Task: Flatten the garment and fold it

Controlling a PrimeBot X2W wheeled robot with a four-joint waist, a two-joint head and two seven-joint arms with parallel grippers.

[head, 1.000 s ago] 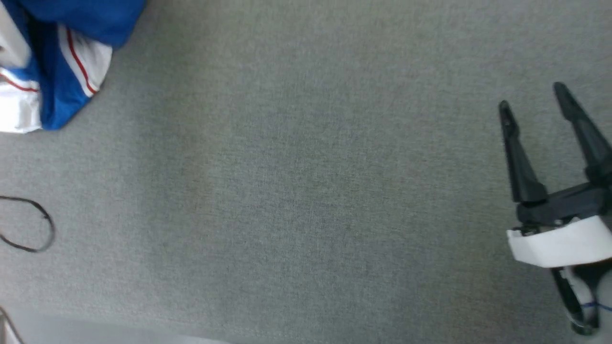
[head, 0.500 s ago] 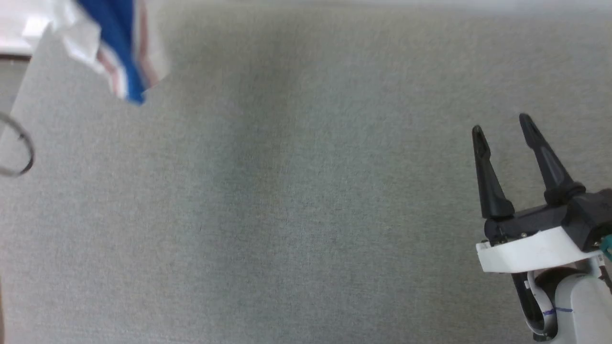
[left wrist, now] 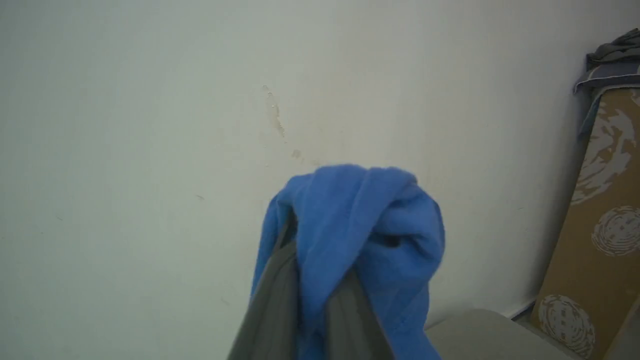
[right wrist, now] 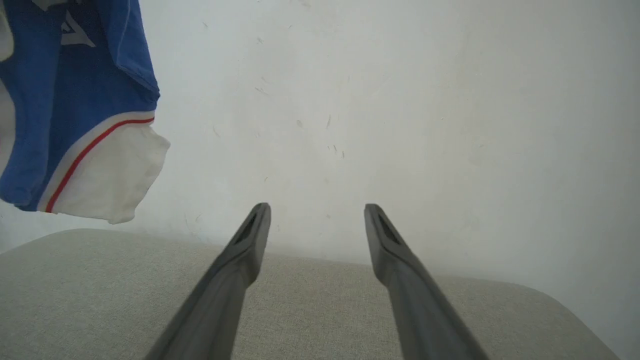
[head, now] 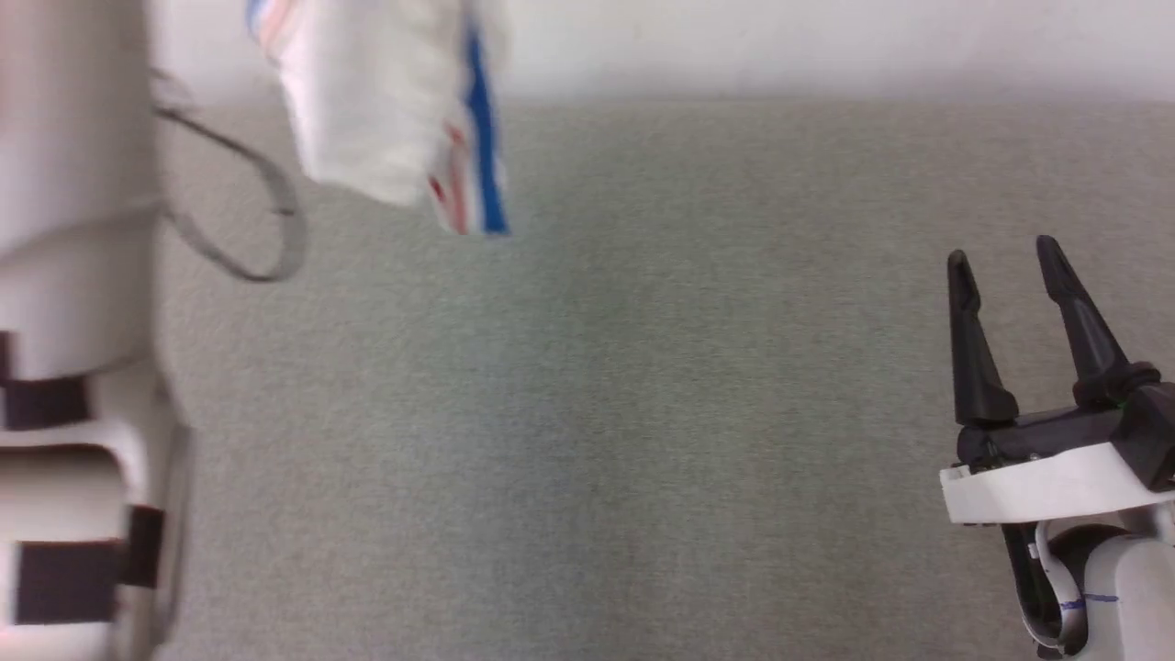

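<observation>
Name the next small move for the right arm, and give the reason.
Probably reach the right gripper leftward to the white sleeve and close on it. The left gripper is shut on the garment, which hangs bunched above the grey surface, while the right one is open; a second grip would let it be spread.

The head camera looks steeply down from well above on the grey tabletop, with its far edge and a strip of white wall at 12 o'clock, the right pincer at 4 o'clock and the garment at 11 o'clock. The right wrist camera sits low over that tabletop, facing almost level along its fingers to the same wall, with the garment at 10 o'clock. The left wrist camera also faces the wall, very near the garment's blue cloth bunched over its fingers, with a tabletop corner at 5 o'clock.
</observation>
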